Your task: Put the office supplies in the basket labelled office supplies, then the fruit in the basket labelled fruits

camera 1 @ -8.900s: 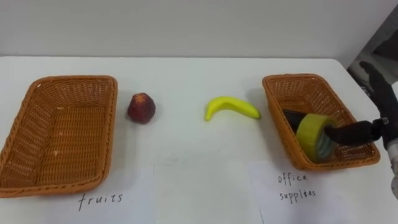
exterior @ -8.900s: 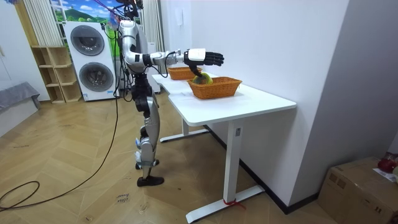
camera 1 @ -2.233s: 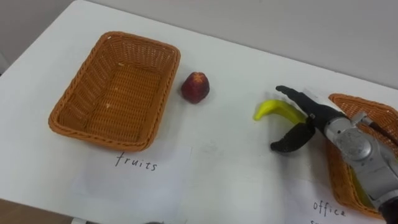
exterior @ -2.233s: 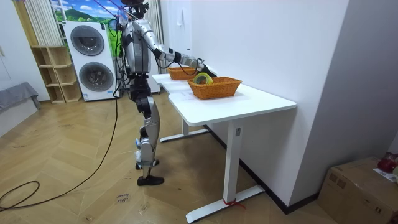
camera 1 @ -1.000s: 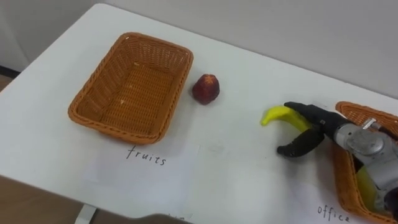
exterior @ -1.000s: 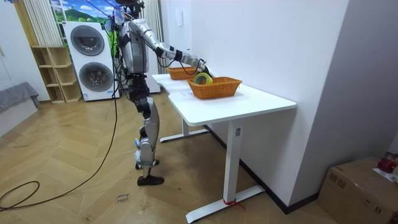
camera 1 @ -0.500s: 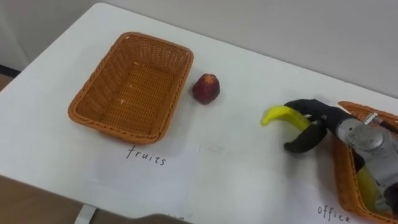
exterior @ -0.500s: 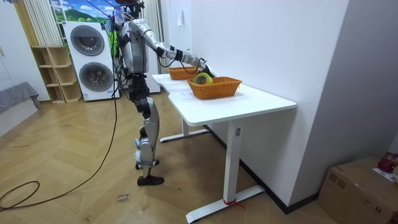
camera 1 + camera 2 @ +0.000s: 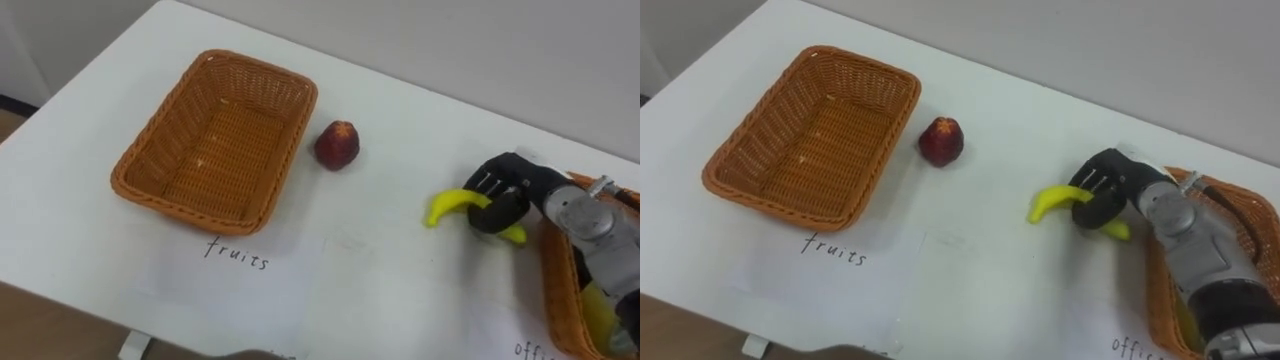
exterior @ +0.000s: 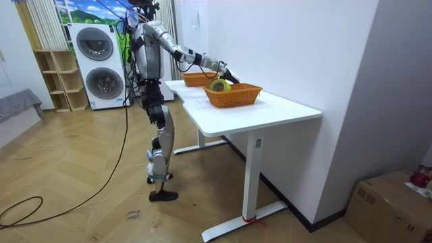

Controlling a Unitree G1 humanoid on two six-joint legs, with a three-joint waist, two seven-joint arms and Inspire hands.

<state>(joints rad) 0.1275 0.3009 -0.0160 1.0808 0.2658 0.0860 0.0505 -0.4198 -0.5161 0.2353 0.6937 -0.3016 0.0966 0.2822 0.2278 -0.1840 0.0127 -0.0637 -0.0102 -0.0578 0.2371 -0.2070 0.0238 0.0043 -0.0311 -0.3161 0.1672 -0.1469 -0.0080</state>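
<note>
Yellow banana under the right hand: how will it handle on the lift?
Probably stiff: the yellow banana arches without sagging. The right hand curls round its right part, so the free left tip may pivot down. Smooth skin might slip.

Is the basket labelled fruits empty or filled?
Empty. The fruits basket shows a bare wicker floor; the red fruit sits outside it on the table.

Two baskets [image 9: 190, 208] [image 9: 553, 290]; one banana [image 9: 447, 207]; one red fruit [image 9: 338, 145]; one tape roll [image 10: 218, 85]; two labels [image 9: 235, 262] [image 9: 525, 347].
</note>
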